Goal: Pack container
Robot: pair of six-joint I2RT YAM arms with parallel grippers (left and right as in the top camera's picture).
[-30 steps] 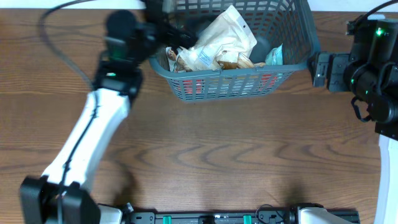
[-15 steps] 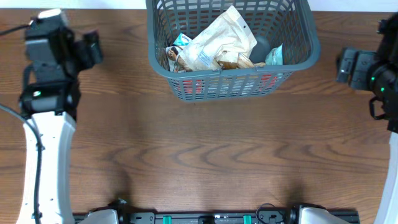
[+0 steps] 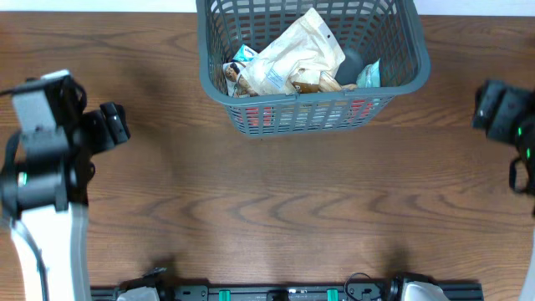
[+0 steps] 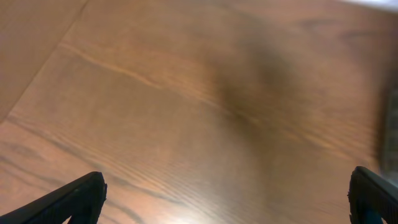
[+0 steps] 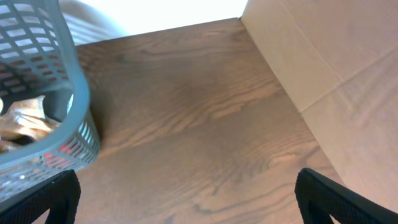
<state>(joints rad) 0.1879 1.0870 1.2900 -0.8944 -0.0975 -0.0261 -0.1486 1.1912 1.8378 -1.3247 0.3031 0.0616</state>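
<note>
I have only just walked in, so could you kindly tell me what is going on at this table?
Two robot arms are drawing back from a large dark grey plastic lattice basket at the far edge of the wooden table. It holds a big cream snack packet and smaller teal packets. Neither arm is handling anything: the left gripper and the right gripper stand open and empty, out to either side of the basket.

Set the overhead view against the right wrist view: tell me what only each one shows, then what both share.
Only overhead: the white-and-black left arm and the whole of the dark grey slotted plastic basket, with a small teal packet inside. Only right wrist: a pale tan flat panel on the right. Both: one corner of the basket, a crumpled cream packet in it, and the brown wooden table.
</note>
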